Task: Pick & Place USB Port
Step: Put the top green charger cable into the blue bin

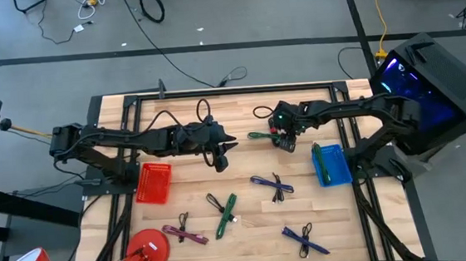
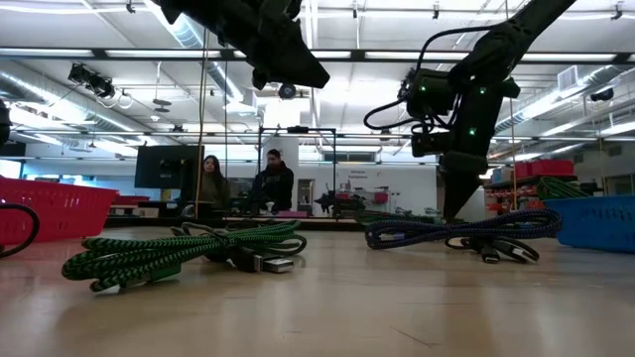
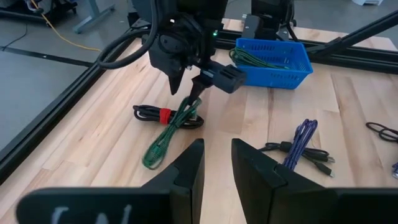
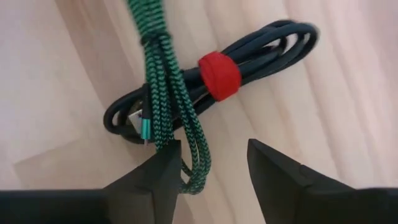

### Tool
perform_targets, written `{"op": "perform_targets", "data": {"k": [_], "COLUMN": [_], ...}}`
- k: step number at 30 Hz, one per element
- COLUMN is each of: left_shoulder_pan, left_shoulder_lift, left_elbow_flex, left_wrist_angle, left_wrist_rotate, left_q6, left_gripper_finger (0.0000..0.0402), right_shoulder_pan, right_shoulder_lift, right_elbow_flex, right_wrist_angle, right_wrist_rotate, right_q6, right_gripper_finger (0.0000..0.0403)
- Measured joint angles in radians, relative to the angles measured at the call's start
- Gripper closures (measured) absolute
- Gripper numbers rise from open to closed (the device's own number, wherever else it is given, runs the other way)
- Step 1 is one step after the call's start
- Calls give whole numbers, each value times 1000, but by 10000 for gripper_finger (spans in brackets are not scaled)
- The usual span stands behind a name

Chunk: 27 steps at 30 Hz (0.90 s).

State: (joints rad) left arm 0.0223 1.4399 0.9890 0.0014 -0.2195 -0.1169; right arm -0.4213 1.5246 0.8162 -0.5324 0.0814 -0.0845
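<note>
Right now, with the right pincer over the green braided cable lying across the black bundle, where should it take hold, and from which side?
From above, on the doubled green braided cable where it crosses the black cable bundle: there the strands run together, narrow enough to fit between the open fingers of the right pincer. Stay clear of the bundle's red tie, or both may lift.
</note>
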Motion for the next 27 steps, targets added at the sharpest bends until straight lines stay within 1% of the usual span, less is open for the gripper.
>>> {"op": "perform_targets", "data": {"k": [3, 6, 14, 17, 18, 20, 22, 24, 25, 27], "left_shoulder_pan": [0, 0, 0, 0, 0, 0, 0, 0, 0, 0], "left_shoulder_lift": [0, 0, 0, 0, 0, 0, 0, 0, 0, 0], "left_elbow_flex": [0, 0, 0, 0, 0, 0, 0, 0, 0, 0], "left_wrist_angle": [-3, -15, -21, -21, -21, -21, -21, -21, -21, -21], "left_wrist_rotate": [0, 0, 0, 0, 0, 0, 0, 0, 0, 0], "left_q6": [0, 0, 0, 0, 0, 0, 0, 0, 0, 0], "left_gripper_finger": [317, 317, 317, 317, 317, 317, 317, 317, 317, 317], "right_shoulder_pan": [-10, -17, -16, -16, -16, -16, -16, -16, -16, -15], "right_shoulder_lift": [-6, -6, -8, -5, -5, -5, -5, -5, -5, -5], "right_elbow_flex": [2, 2, 2, 2, 2, 2, 2, 2, 2, 2], "right_wrist_angle": [17, 11, 13, -1, -2, -2, -1, -1, -2, -1], "right_wrist_rotate": [-11, -71, -79, -94, -97, -112, -146, -162, -161, -151], "right_q6": [0, -4, -14, -24, -26, -23, -21, -24, -30, -25], "right_gripper_finger": [220, 220, 209, 218, 227, 258, 307, 369, 384, 391]}}
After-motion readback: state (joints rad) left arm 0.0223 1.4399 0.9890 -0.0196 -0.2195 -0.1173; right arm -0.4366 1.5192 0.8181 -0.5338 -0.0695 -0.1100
